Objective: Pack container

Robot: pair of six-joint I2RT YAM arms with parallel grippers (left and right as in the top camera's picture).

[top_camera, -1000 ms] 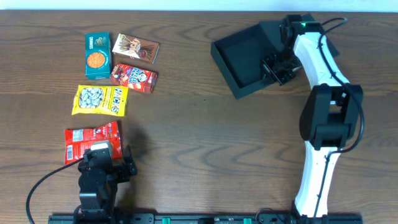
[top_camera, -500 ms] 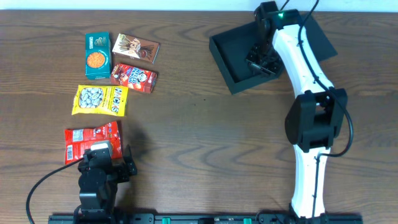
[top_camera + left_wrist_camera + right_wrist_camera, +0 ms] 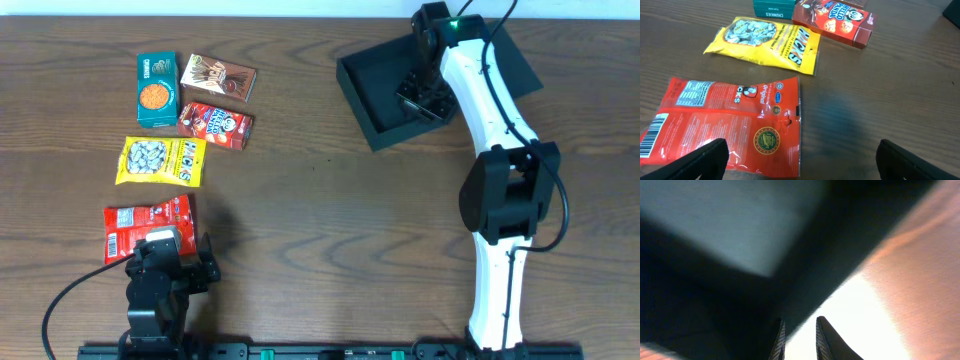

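Note:
The container (image 3: 375,85), a shallow black box with its flap lid (image 3: 508,58) lying open to its right, sits at the table's far right. My right gripper (image 3: 425,100) is at its right wall. In the right wrist view the fingers (image 3: 797,335) are closed to a narrow gap over the edge of the dark wall (image 3: 805,270). My left gripper (image 3: 168,248) rests at the near left, open and empty, its fingers (image 3: 800,160) wide apart over the lower edge of a red snack packet (image 3: 725,125).
Snacks lie at the left: the red packet (image 3: 145,222), a yellow packet (image 3: 161,160), a red cookie box (image 3: 214,125), a small teal cookie box (image 3: 157,90) and a brown box (image 3: 218,77). The yellow packet (image 3: 765,42) and red box (image 3: 835,22) also show in the left wrist view.
My right arm swung left and farther back along the container's right wall, and the container shifted and turned slightly with it. The left arm has not moved.

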